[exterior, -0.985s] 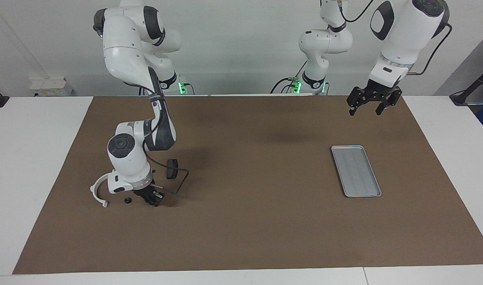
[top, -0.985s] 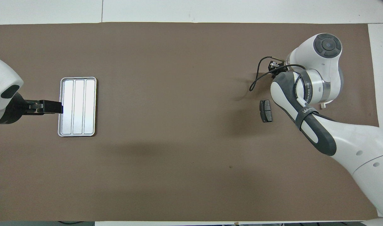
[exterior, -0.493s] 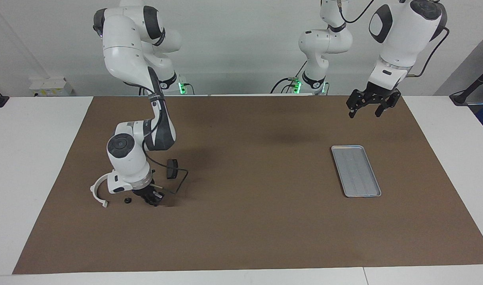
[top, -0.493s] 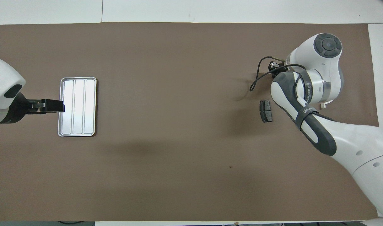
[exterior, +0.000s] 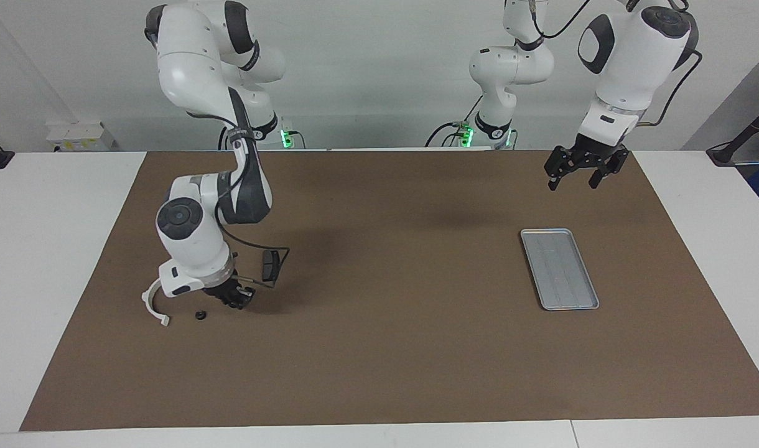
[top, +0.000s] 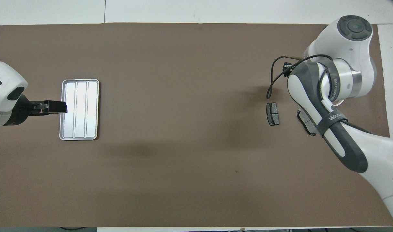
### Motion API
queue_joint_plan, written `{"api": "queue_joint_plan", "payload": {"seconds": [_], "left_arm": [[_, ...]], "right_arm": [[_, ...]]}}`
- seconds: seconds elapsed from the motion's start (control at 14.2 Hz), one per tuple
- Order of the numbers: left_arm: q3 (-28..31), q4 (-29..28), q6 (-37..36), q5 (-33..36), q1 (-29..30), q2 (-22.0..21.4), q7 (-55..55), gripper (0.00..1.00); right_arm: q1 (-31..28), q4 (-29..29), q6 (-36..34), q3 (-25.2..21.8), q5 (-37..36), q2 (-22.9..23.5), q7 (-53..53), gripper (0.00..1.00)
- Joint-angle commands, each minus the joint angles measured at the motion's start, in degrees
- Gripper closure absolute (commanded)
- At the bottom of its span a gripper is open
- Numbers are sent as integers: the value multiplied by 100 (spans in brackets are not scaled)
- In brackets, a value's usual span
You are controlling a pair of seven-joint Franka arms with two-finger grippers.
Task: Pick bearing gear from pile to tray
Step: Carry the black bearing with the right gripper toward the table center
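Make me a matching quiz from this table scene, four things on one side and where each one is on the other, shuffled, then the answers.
Things:
1. tray
2. white half-ring bracket
3. left gripper
4. right gripper

Places:
A. low over the pile
B. toward the left arm's end, nothing in it
C. raised, over the tray
D. on the mat beside the right gripper

Pairs: 1-B, 2-D, 3-C, 4-A

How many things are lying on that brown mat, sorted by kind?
Tray: 1
White half-ring bracket: 1
Dark grey pads: 2
Small black round part: 1
Total: 5 in view
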Motion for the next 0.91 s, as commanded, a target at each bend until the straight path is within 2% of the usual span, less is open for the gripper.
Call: {"api": "queue_joint_plan", "payload": {"seconds": [0.0, 0.21, 0.49, 0.63, 0.84], "left_arm": [[13, -171, 293, 11, 123, -113, -38, 2], [13, -171, 372, 37, 132, -69, -56, 2], [4, -188, 399, 37, 123, -16, -82, 2], [4, -232, 434, 46, 123, 10, -21, 2], [4, -487, 732, 46, 71, 10, -30, 2]], "right_arm": [[340, 369, -978, 60, 93, -438, 95, 100], [867, 529, -1376, 183, 250, -701, 1384, 100], [1738, 511, -1237, 288, 410, -764, 3581, 100], [2089, 407, -905, 324, 629, -720, 4382, 100], [2512, 230, -324, 324, 621, -431, 5044, 100]]}}
